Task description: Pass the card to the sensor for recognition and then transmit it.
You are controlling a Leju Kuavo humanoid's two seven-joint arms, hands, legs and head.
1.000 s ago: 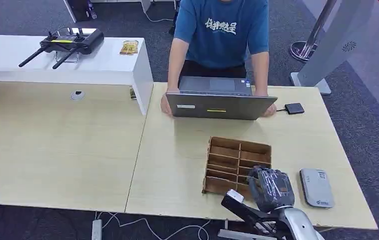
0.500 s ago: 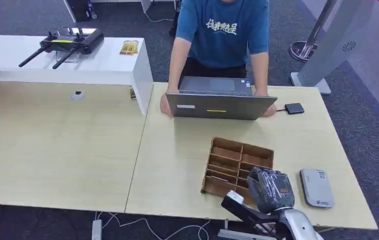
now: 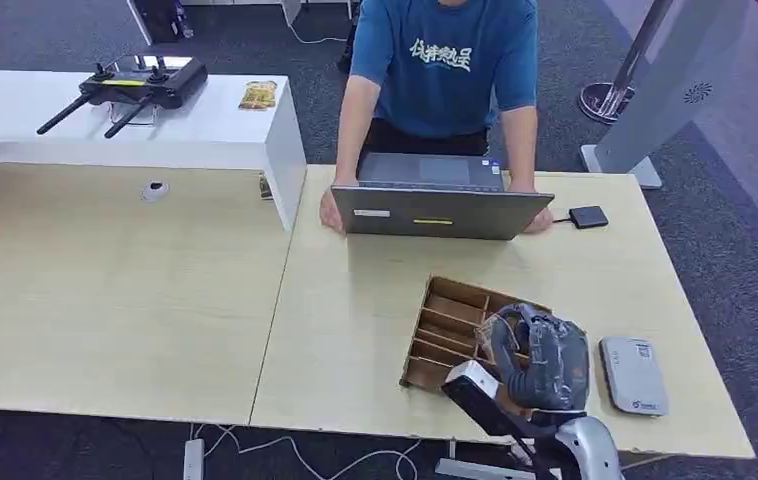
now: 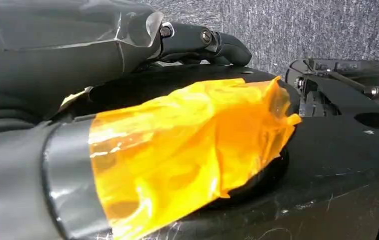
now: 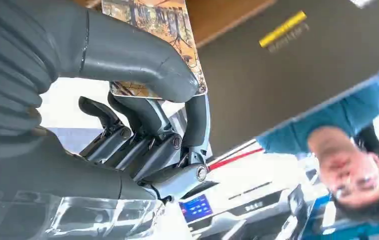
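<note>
Your right hand (image 3: 543, 358) hovers over the near right part of the wooden slotted card box (image 3: 445, 330) on the pale table (image 3: 355, 330), and the right wrist view shows its thumb (image 5: 142, 55) and a finger pinching a picture-printed card (image 5: 152, 20). The grey card reader (image 3: 633, 375) lies flat on the table just to the right of that hand, apart from it. Across the table a person in a blue T-shirt (image 3: 445, 60) rests both hands at the sides of an open laptop (image 3: 442, 208). Your left hand (image 4: 52, 60) hangs low over grey carpet; you cannot tell from this view whether its fingers hold anything.
</note>
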